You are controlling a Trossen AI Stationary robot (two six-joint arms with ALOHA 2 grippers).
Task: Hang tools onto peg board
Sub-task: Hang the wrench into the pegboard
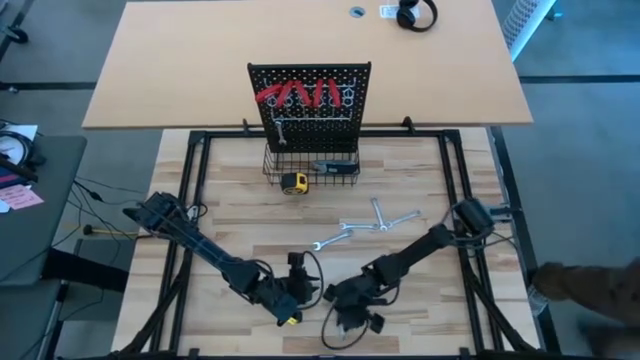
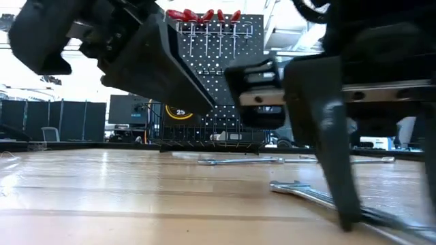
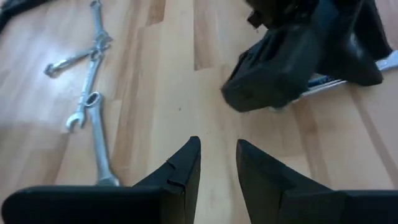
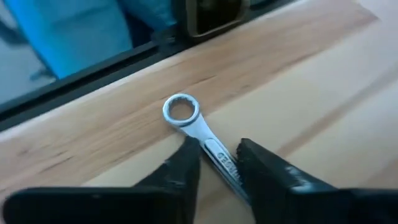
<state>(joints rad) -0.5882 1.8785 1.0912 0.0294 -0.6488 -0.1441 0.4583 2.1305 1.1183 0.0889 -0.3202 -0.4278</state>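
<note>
Straddling a wrench (image 4: 205, 134) on the table (image 4: 323, 87), right pincer (image 4: 217, 163) stands narrowly parted.

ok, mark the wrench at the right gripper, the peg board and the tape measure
wrench (image 4: 181, 111): right wrist view, ring end.
peg board (image 1: 310, 112): high view, lower panel face.
tape measure (image 1: 293, 183): high view, yellow body, in front of the basket.

Black peg board (image 1: 310, 95) dotted with small holes, red-handled screwdrivers (image 1: 297, 94) in a row, silver wrenches (image 1: 378, 222), pale striped wood table (image 1: 230, 215), yellow tape measure (image 1: 293, 183), black wire basket (image 1: 311, 166), dark arms.
</note>
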